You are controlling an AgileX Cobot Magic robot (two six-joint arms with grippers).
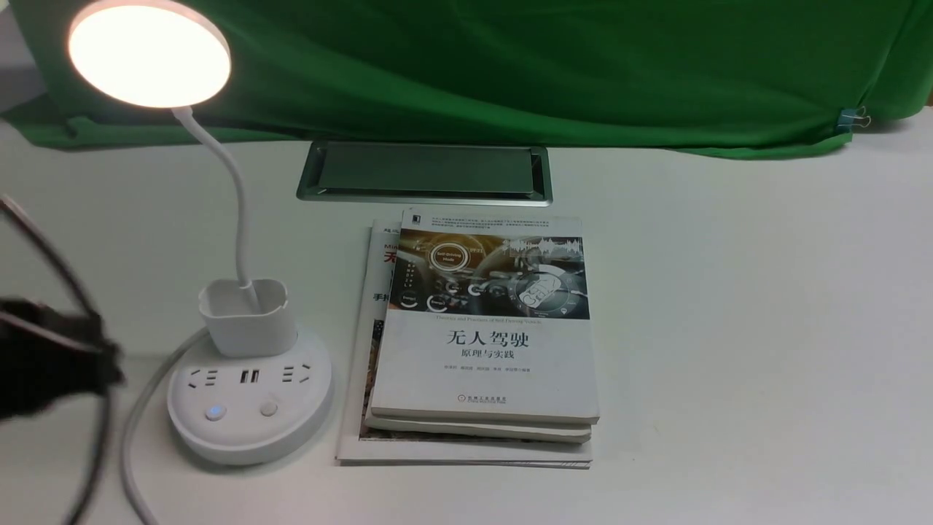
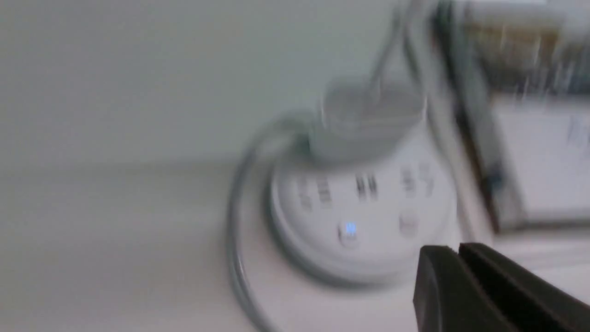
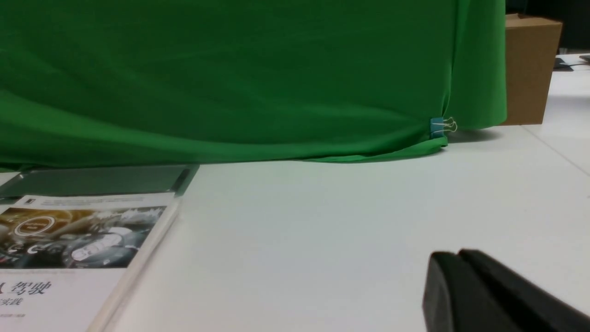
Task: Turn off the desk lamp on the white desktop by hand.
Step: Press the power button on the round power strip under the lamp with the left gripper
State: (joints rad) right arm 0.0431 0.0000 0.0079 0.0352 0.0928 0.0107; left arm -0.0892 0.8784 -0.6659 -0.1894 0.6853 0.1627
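L gripper (image 2: 458, 252): jaws pressed together, nothing pinched; near the desk lamp (image 1: 251, 430), which is on the L side of the surface (image 1: 729, 328), L of the books, lit. Handling (my guess): lamp's light overall, hard smooth plastic, so base may slide if nudged from the side. Disc head (image 1: 149, 55) prob. thin & easily knocked; neck (image 1: 237, 197) bendy, no good as a handle. Cup holder (image 1: 251, 321) looks stiff, OK to brace on. No real grip req'd: closed tips straight down on a button, light push, base takes the load. If it must be held, take the round base by its rim. Blue-lit button (image 1: 215, 412) vs plain button (image 1: 269, 408): can't tell which cuts the light; wrong one = lamp stays on. R gripper (image 3: 458, 256): jaws also together, holding nothing, away from the lamp.

Count, L to R: 1 black cable (image 1: 55, 255), 1 white cord (image 1: 138, 437), 1 lamp (1 head, 1 neck, 1 cup holder, 1 base, 2 buttons), 1 metal hatch (image 1: 426, 169), books (image 1: 485, 364) stacked, min. 3, exact no. unclear; 1 green cloth (image 1: 510, 65), 1 binder clip (image 1: 849, 120), 1 cardboard box (image 3: 530, 69). Grippers: 2.
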